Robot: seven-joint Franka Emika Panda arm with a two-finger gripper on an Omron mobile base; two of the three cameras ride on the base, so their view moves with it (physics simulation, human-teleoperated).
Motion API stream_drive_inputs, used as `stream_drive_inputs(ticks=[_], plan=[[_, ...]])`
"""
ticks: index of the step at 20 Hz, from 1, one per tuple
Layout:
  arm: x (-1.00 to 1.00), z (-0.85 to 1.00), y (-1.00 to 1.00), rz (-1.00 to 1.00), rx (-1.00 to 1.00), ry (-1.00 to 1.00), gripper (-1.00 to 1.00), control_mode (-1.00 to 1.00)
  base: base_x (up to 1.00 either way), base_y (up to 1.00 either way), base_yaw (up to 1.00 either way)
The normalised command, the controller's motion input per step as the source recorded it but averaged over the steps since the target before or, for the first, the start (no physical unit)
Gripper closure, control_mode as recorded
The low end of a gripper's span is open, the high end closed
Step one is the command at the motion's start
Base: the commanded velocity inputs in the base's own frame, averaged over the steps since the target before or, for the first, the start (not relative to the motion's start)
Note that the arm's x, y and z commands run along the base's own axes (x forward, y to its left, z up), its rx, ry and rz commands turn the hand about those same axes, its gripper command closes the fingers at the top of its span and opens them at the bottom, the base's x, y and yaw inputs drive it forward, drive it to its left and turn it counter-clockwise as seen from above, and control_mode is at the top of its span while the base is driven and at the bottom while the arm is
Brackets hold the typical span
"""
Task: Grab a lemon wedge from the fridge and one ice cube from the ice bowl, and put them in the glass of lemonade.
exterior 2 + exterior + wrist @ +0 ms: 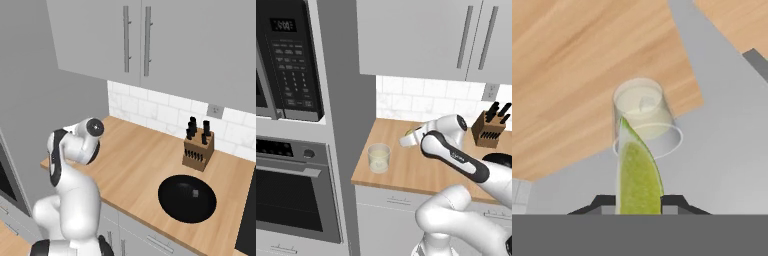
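Note:
A green-yellow lemon wedge (637,172) stands between my fingertips, with my gripper (638,202) shut on it. Just beyond it is the glass of lemonade (644,117), a short clear tumbler of pale liquid near the counter's corner. From the left base view, my gripper (407,136) hangs over the wooden counter a little right of and behind the glass (379,157), with the wedge (410,132) showing at its tip. A black ice bowl (187,197) sits on the counter to the right, with a small pale piece in it. The fridge is out of view.
A knife block (488,129) stands at the back right of the counter (401,170). A tall grey panel (343,125) with a wall oven (291,195) and microwave (286,60) bounds the counter's left end. Upper cabinets (421,35) hang above.

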Motion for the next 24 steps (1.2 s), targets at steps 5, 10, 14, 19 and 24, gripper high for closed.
stream_drive_inputs(ticks=[5, 10, 14, 19, 24], plan=[[0.29, -0.2, 0.28, 0.0, -0.01, 0.0, 1.0, -1.0, 0.0, 0.0, 0.0], [0.33, -0.27, 0.34, 0.0, -0.02, 0.0, 1.0, -1.0, 0.0, 0.0, 0.0], [0.36, -0.25, 0.29, 0.0, 0.0, 0.0, 1.0, -1.0, 0.0, 0.0, 0.0], [0.37, -0.24, 0.29, 0.0, 0.0, 0.0, 1.0, -1.0, 0.0, 0.0, 0.0], [0.31, -0.15, 0.12, 0.0, 0.0, 0.0, 1.0, -1.0, 0.0, 0.0, 0.0]])
